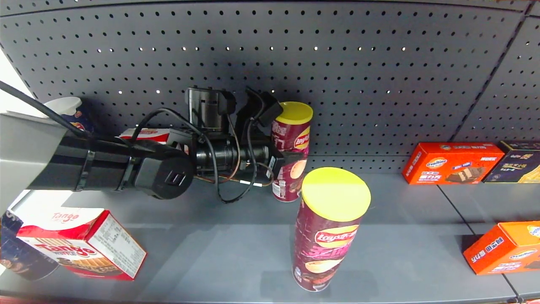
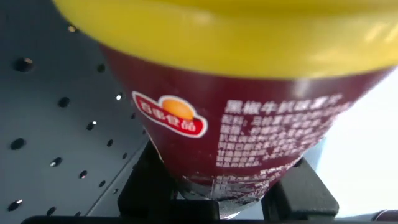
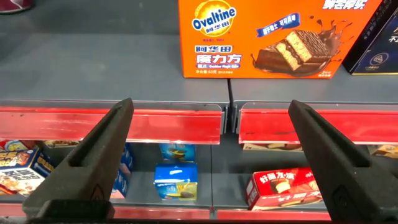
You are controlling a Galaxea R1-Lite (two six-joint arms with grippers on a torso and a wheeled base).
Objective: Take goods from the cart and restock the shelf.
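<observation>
Step in hand: placing. The left gripper [image 1: 295, 160] is clamped on the rear can [image 1: 293, 126] at mid-height, reaching in from the robot's left. In the left wrist view the dark fingers [image 2: 298, 193] sit on either side of the can [image 2: 249, 137] body, below its yellow lid.

Location of the item: the rear can stands upright at the back of the shelf [image 1: 219, 253], near the pegboard [image 1: 337, 63]. Its base appears to be down on the shelf surface, though contact cannot be confirmed. A second can [image 1: 329, 228] stands free in front of it, toward the shelf edge and near the first.

The right gripper [image 3: 210, 106] is spread wide and holds nothing. It faces the shelf front below an orange box [image 3: 264, 37].

Other stock: a wafer box [image 1: 84, 249] lies at the front left; an orange box [image 1: 451, 162] sits at the back right.

Assessment: this item's placement looks nearly complete. The next move calls for confirming that the can is seated, then opening the fingers. The arm should withdraw toward the left, the way it came, without snagging the can. The front can stands close by, so a forward swing risks toppling it.
</observation>
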